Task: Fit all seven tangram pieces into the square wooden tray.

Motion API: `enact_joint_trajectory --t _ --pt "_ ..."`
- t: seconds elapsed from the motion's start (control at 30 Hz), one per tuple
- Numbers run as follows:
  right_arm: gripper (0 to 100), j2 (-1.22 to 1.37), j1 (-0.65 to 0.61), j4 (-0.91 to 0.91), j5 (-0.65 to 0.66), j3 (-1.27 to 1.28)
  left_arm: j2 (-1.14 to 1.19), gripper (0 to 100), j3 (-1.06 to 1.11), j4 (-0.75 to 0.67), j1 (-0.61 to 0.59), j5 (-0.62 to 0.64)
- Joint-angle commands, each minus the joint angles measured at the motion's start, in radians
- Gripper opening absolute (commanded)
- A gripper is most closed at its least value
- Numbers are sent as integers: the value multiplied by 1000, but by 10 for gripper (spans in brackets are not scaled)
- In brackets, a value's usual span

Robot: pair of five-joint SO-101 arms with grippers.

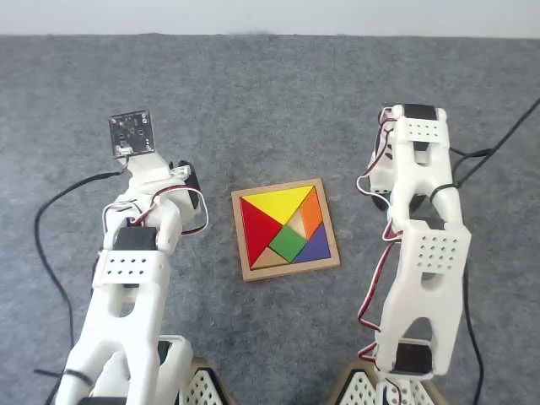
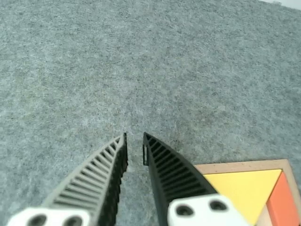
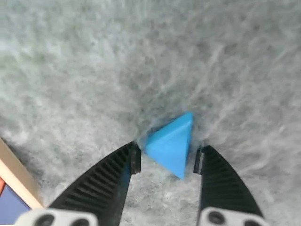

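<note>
Right gripper (image 3: 167, 153) clamps the blue triangle (image 3: 170, 142), which lies flat on the grey carpet (image 3: 94, 70). The wooden tray (image 1: 239, 232) waits between the two arms, to this arm's left.

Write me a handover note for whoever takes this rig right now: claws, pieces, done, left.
Left claw: barely open, empty, over the grey carpet by a corner of the tray.
Right claw: closed on the light blue triangle, which lies on the carpet beside the tray.
Done: yellow triangle, red triangle, orange piece, green square and purple-blue piece seated in the tray.
Left to do: lift the light blue triangle and seat it; two tan patches in the tray may be free slots, cannot tell.
</note>
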Motion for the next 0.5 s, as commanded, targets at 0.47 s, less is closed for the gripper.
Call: enact_joint_trajectory --t 0.47 --pt "74 -10 -21 21 -9 -44 -11 53 -27 -20 5 -9"
